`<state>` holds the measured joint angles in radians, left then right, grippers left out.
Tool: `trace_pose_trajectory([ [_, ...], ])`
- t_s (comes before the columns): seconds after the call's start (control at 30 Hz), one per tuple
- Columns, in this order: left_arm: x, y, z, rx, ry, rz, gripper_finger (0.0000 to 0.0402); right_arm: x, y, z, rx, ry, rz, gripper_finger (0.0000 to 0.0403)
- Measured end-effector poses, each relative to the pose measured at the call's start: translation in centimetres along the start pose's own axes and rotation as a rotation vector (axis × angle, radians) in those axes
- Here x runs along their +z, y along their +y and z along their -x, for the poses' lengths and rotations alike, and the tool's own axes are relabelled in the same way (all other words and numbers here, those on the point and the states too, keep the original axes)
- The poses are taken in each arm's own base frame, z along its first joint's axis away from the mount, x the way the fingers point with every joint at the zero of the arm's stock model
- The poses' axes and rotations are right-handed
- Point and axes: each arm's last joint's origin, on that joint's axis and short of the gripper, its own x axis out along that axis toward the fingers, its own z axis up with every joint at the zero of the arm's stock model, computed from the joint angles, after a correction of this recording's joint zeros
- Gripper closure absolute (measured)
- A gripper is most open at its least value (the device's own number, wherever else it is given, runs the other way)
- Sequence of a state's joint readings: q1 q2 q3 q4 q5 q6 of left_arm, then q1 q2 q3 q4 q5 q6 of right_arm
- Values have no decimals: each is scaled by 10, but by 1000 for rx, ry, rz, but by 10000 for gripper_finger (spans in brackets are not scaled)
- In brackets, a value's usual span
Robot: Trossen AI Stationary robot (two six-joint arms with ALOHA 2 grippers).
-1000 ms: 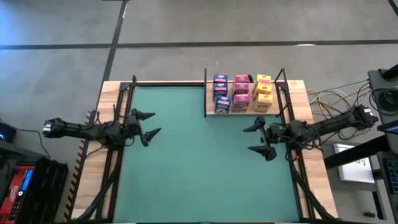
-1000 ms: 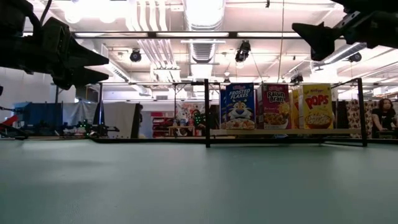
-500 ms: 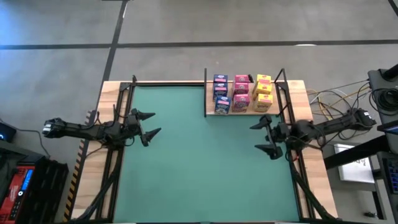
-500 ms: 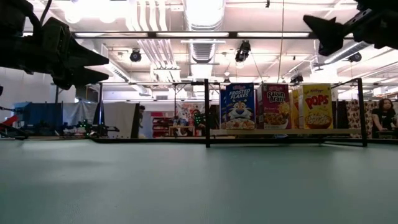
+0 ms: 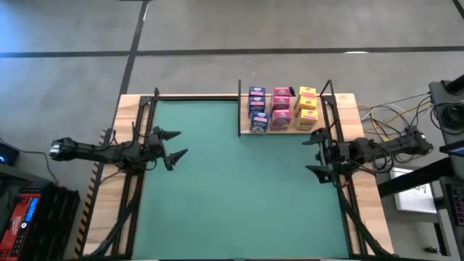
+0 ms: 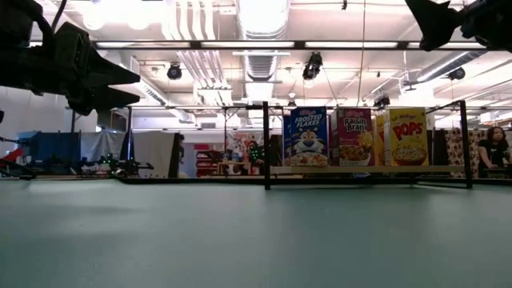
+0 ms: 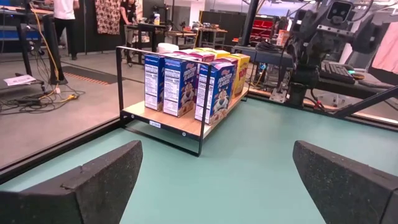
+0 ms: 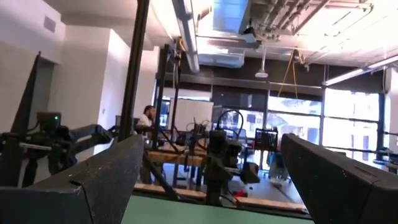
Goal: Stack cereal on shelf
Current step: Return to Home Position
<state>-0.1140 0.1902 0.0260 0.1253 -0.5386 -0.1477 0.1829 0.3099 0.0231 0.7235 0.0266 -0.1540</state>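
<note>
Green mat (image 5: 232, 192) covers most of the wooden table (image 5: 130, 217). Beyond it the low view opens on a workshop with ducts and ceiling lights (image 6: 260, 12), where a person (image 6: 496, 148) shows at the far right edge, partly cut off. On the mat's far right corner stands the shelf (image 5: 284, 131), a light board framed by thin black posts. The cereal boxes (image 5: 281, 98) stand upright on it in three columns: blue (image 5: 257, 109) on the left, pink (image 5: 281, 114) in the middle, yellow (image 5: 308, 110) on the right. From above their tops and the nearest fronts show, and the exact count is hard to make out. From table height three printed fronts hide whatever stands behind them. In the left wrist view the blue column screens most of the pink and yellow ones. The left gripper (image 5: 182, 143) hangs over the mat's left edge, level and pointing toward the table's middle, its fingers spread wide with nothing between them. The right gripper (image 5: 307, 155) hangs over the mat's right edge, on the near side of the shelf and apart from it, its fingers likewise spread and empty. In the low view only part of it shows, the rest cut off by the upper right corner.
</note>
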Motion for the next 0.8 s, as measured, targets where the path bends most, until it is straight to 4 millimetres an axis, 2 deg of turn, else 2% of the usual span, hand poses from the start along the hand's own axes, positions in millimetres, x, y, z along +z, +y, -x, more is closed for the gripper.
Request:
trace_pose_trajectory([
  [0.2, 0, 0, 0, 0, 0, 0, 3, -14, 2, 0, 20, 139, -8, 34],
  [0.4, 0, 0, 0, 0, 0, 0, 3, -32, 5, -2, 27, 301, -118, 34],
  [0.8, 0, 0, 0, 0, 0, 0, 3, -35, 5, -2, 21, 325, -169, 34],
])
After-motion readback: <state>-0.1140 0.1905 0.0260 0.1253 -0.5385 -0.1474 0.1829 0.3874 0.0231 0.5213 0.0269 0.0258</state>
